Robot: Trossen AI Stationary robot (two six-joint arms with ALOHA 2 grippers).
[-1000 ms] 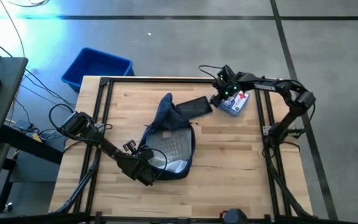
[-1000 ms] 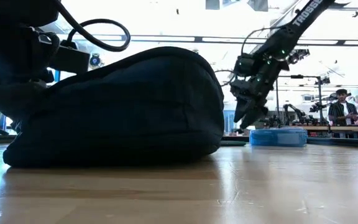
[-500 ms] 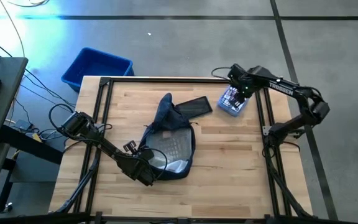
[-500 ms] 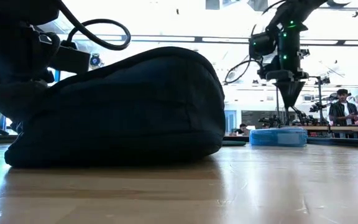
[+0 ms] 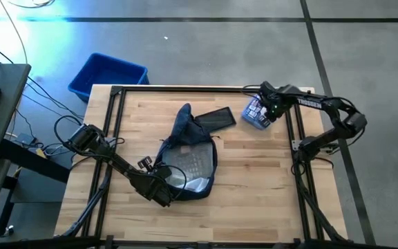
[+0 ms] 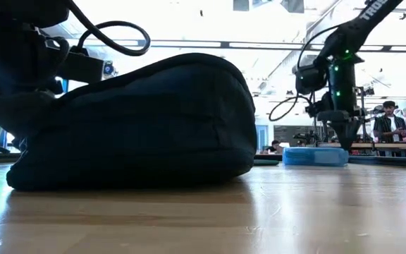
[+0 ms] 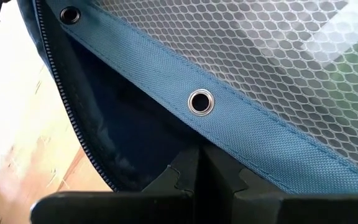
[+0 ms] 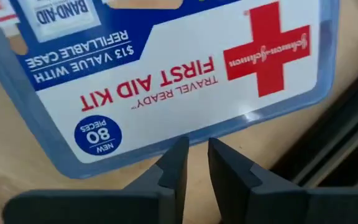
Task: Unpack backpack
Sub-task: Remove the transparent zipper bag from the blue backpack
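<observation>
The dark navy soft fabric backpack [image 5: 188,155] lies flat in the middle of the light wooden surface [image 5: 254,194], unzipped, with its clear honeycomb mesh inner panel [image 5: 191,164] facing up. In the low view it's a big dark hump [image 6: 132,123] filling most of the left side.

The left gripper [image 5: 164,196] is at the backpack's near corner. In its wrist view the two dark fingers [image 7: 182,177] are pressed together right at the blue webbing band with the metal eyelet [image 7: 200,102]. The band's edge sits just past the fingertips, with the zipper edge [image 7: 67,106] off to one side. I can't honestly tell if fabric is pinched between them or if they're just closed against it.

The right gripper [image 5: 271,111] is at the far right end of the surface, over the blue-and-white plastic first aid kit box [image 5: 258,113]. From its wrist camera the fingers [image 8: 174,168] are nearly together, with only a thin gap between them. The kit's label [image 8: 166,68] lies just beyond the tips, and nothing is gripped. In the low view that gripper [image 6: 345,134] hangs pointing down, right above the kit [image 6: 316,155].

A flat black rectangular case [image 5: 215,118] lies beside the backpack's top flap, between it and the kit. A bright blue rigid plastic bin [image 5: 107,75] sits on the floor off the far left corner. A person [image 6: 387,127] stands in the room behind.
</observation>
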